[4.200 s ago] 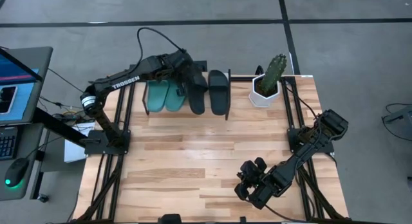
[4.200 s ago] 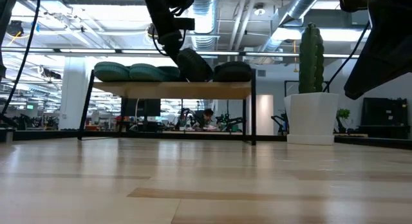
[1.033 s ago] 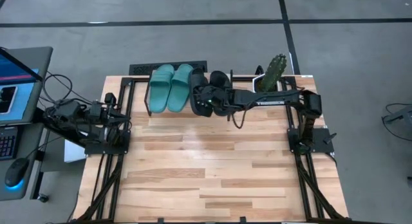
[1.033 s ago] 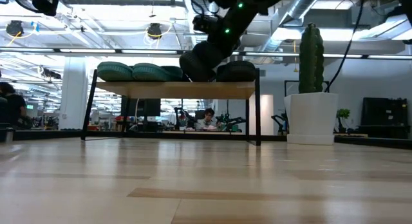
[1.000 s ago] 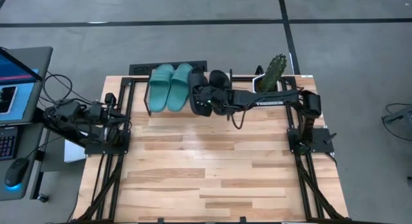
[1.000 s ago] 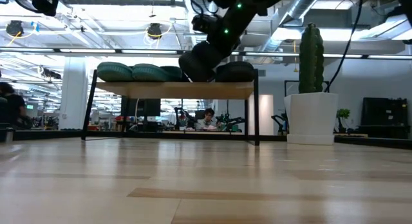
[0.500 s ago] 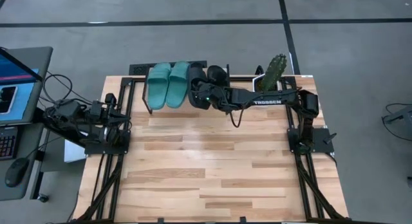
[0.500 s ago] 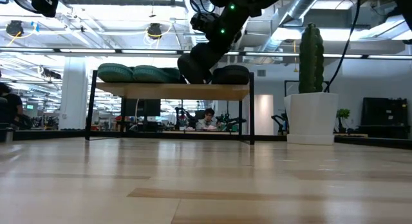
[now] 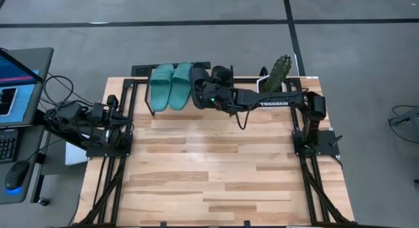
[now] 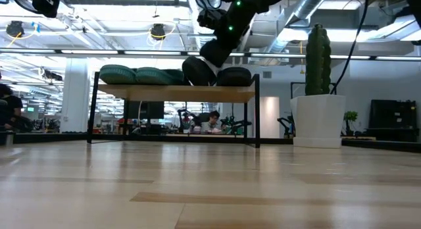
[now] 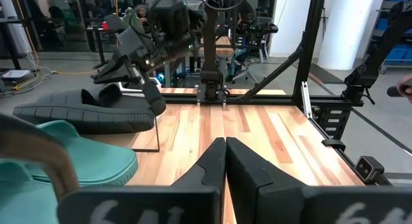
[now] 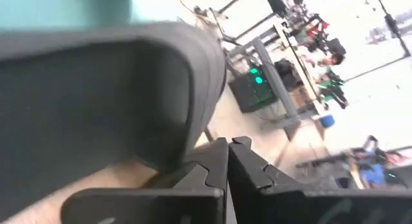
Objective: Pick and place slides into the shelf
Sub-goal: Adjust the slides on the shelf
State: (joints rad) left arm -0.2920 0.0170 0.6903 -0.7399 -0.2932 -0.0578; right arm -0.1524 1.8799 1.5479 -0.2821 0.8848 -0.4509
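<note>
The shelf (image 10: pixel 151 92) stands at the table's far edge. On its top lie the teal pair (image 9: pixel 170 87) and two black slides (image 9: pixel 198 84) (image 9: pixel 221 76), all side by side. My right arm reaches across from the right. Its shut gripper (image 9: pixel 205 99) is between the two black slides, and the left one fills the right wrist view (image 12: pixel 96 102). My left gripper (image 11: pixel 225 147) is shut and empty, folded back at the table's left edge (image 9: pixel 82 116). My right gripper, fingers shut, is set against the right side of the left black slide. It comes slanting down from the table's right side. The slide lies on the shelf top beside the teal pair. The fingers hide the exact spot of touch.
A cactus in a white pot (image 9: pixel 275 80) stands right of the shelf at the far right corner. A laptop (image 9: pixel 16 84) sits off the table to the left. Bare wooden tabletop (image 9: pixel 209 169) stretches from the shelf to the near edge.
My right gripper moved toward the far edge with its fingers at the left black slide. The slide went farther onto the shelf. The shelf itself, with all slides on it, slid a little toward the far edge.
</note>
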